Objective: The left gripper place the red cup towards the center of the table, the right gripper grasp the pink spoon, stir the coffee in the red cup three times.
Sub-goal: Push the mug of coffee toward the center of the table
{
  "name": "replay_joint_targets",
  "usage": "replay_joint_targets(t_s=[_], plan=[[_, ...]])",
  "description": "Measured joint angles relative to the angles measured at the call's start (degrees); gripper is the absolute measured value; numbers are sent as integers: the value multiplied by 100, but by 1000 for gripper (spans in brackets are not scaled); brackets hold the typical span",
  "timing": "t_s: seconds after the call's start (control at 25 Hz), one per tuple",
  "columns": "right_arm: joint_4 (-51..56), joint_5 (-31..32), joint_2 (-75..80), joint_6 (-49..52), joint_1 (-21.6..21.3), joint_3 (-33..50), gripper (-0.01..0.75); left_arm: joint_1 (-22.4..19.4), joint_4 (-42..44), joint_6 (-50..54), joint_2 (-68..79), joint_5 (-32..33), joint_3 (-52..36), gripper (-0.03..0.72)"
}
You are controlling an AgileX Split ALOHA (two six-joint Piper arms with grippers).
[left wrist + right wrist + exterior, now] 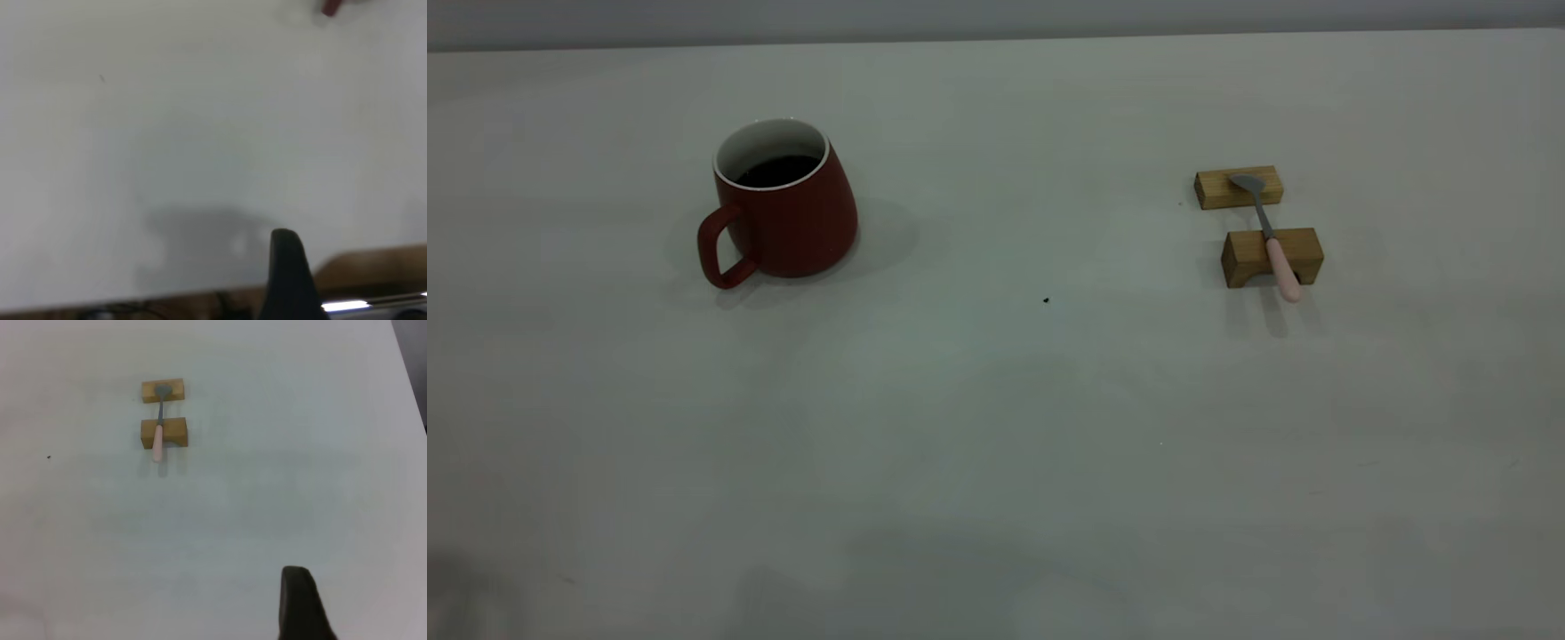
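Note:
The red cup [783, 209] stands upright at the left of the table [996, 444], its handle turned toward the near left. Dark coffee [778, 171] fills its bottom. The pink spoon [1272, 236] lies across two wooden blocks at the right, bowl on the far block and pink handle sticking out toward the near side. Neither gripper appears in the exterior view. Only a dark part of my left gripper [288, 280] shows, over bare table near its edge, with a red sliver of the cup [331, 7] far off. My right gripper [299, 603] hangs well short of the spoon [159, 430].
The far tan block [1238, 188] and the near tan block [1294, 253] carry the spoon. A tiny dark speck [1046, 300] marks the table's middle. The table's edge and brown floor [373, 267] show by the left gripper; another table edge [408, 367] runs beside the right gripper.

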State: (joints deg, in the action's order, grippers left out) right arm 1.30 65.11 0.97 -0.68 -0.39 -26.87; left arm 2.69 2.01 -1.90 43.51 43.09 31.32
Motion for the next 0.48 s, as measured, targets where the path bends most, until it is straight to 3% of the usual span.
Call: replay_joint_targets(t_s=[0.24,0.48], plan=[[0,0,0,0,0,0,487,0,139,-54,2110,-1070,757,586],[0,0,0,0,0,0,487,0,598,-276,4572,-1357,2179,586]])
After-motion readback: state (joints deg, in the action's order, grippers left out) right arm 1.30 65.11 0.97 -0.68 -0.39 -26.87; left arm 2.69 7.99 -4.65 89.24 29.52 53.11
